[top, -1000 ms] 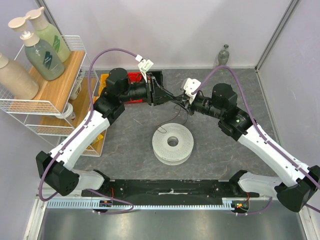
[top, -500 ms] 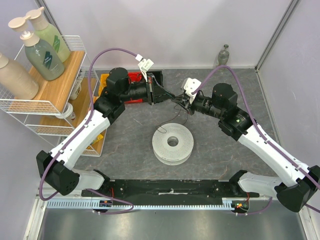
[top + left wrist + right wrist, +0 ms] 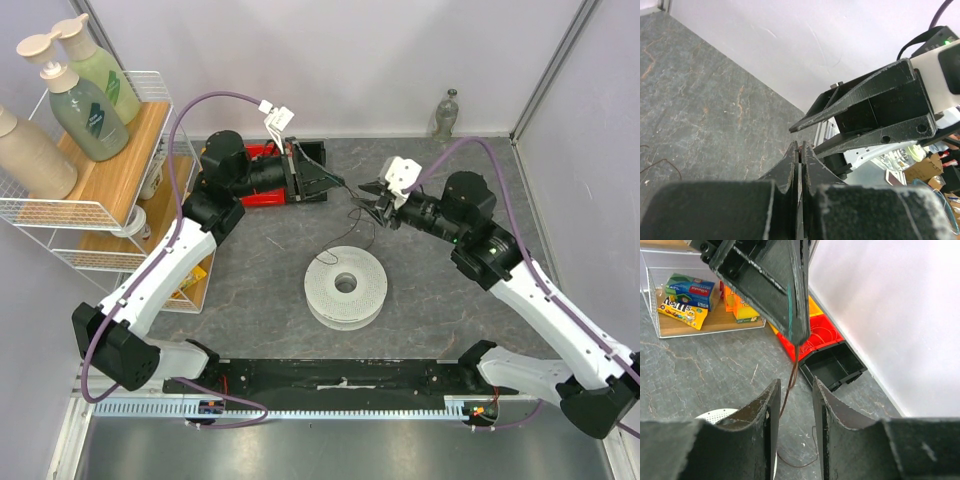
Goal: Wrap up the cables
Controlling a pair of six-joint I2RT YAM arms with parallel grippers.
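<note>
Right wrist, cable (image 3: 796, 362) within parted R hand (image 3: 794, 387)

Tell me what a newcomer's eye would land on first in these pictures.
The two arms face each other tip to tip over the far middle of the table. The left gripper is shut on the thin black cable, which hangs down in front of the open right gripper. Just nearer the arm bases, the white spool lies flat on the grey surface.

even bright light, blurred near edges
</note>
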